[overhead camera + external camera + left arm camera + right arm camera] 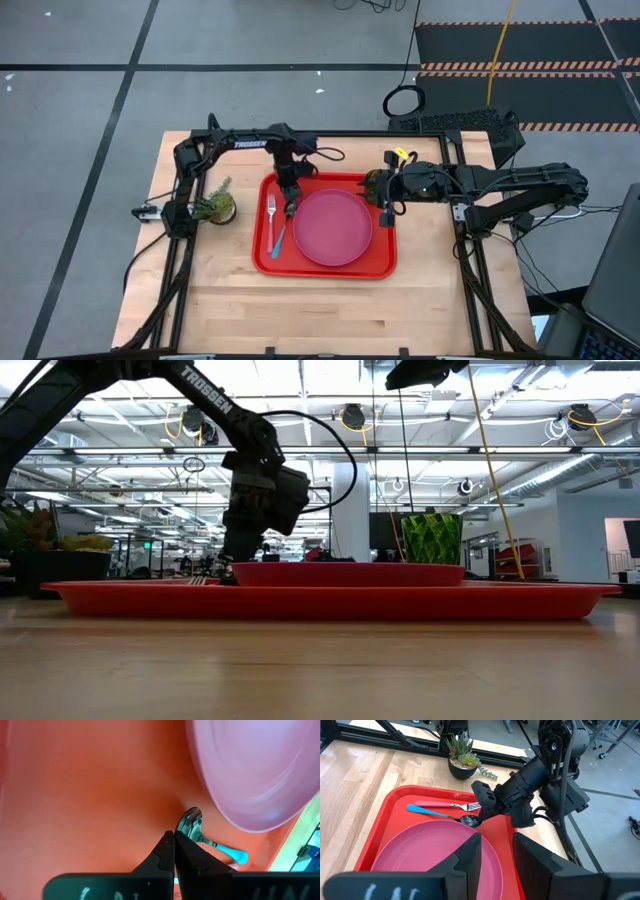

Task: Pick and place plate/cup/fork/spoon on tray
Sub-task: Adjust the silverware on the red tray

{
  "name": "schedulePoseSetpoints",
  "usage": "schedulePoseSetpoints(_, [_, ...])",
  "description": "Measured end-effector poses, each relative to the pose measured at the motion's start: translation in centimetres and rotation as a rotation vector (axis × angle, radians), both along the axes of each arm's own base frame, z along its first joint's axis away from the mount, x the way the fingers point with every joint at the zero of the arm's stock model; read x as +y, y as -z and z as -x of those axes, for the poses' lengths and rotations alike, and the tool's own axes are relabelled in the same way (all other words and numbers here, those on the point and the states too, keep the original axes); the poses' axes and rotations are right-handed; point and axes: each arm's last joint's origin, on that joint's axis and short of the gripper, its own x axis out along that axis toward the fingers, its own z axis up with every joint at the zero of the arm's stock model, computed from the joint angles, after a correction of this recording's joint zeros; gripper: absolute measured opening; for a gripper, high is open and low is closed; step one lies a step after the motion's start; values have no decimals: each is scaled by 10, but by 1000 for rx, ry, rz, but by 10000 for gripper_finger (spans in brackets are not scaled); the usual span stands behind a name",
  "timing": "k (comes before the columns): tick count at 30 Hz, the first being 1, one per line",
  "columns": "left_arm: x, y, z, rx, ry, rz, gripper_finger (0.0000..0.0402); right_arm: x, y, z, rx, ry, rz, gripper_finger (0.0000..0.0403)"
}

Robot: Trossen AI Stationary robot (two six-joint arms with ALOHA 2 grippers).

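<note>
While the left gripper [174,840] hung low over the tray [380,262], its fingers were pressed together with nothing between them, tips just above the spoon [200,832], whose dark bowl lay right beneath and whose blue handle ran off to one side. Just beyond the spoon lay the fork [447,805], parallel to it. Beside the tips sat the plate [332,227], flat on the tray. Farther off, past the plate, the right gripper [384,212] hovered with fingers spread, empty. The cup [432,538] stood beyond the tray.
</note>
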Motion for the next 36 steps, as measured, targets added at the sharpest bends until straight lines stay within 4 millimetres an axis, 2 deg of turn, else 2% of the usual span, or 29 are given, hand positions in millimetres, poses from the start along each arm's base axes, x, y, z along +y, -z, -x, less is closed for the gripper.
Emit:
schedulePoseSetpoints(22, [10, -1, 6, 4, -81, 55, 0, 0, 2, 1, 18, 1, -2, 105])
schedulePoseSetpoints(36, [21, 0, 12, 3, -62, 6, 0, 0, 3, 1, 27, 11, -21, 105])
